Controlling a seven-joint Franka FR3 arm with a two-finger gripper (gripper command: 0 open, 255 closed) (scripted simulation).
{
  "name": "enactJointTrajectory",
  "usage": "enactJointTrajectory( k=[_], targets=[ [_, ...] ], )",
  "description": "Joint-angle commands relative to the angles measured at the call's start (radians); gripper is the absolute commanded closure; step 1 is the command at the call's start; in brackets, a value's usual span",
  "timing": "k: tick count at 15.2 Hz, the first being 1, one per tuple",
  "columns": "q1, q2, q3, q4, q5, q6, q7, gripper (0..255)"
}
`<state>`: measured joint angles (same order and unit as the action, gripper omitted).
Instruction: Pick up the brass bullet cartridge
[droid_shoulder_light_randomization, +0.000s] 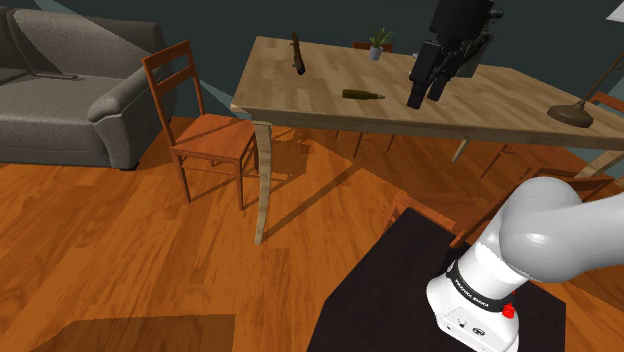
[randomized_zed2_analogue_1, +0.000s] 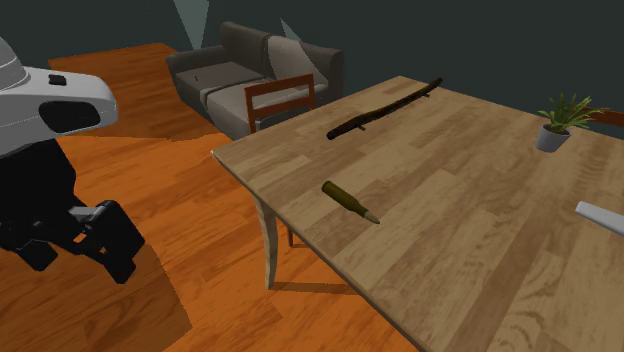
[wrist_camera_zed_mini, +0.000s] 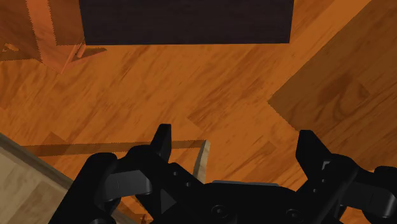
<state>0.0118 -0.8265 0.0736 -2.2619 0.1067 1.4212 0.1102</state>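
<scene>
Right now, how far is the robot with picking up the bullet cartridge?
Nothing is done yet: the cartridge lies on the wooden table, untouched. In hand: the jaws stand open and empty, off the table's edge over the floor. Left: reach over the cartridge, descend, close, lift.

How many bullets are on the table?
1. The brass cartridge lies on the wooden table near its edge, apart from the long dark stick. No other is in sight.
</scene>
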Motion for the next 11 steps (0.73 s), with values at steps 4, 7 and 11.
enactJointTrajectory(
  k=[4, 7, 11],
  targets=[
    [0.004, 0.016, -0.075, -0.025, -0.054, 0.045, -0.126, 0],
    [0.008, 0.050, -0.149, -0.034, -0.104, 0.096, -0.250, 0],
    [0.016, 0.119, -0.247, -0.024, -0.158, 0.167, -0.413, 0]
  ],
)
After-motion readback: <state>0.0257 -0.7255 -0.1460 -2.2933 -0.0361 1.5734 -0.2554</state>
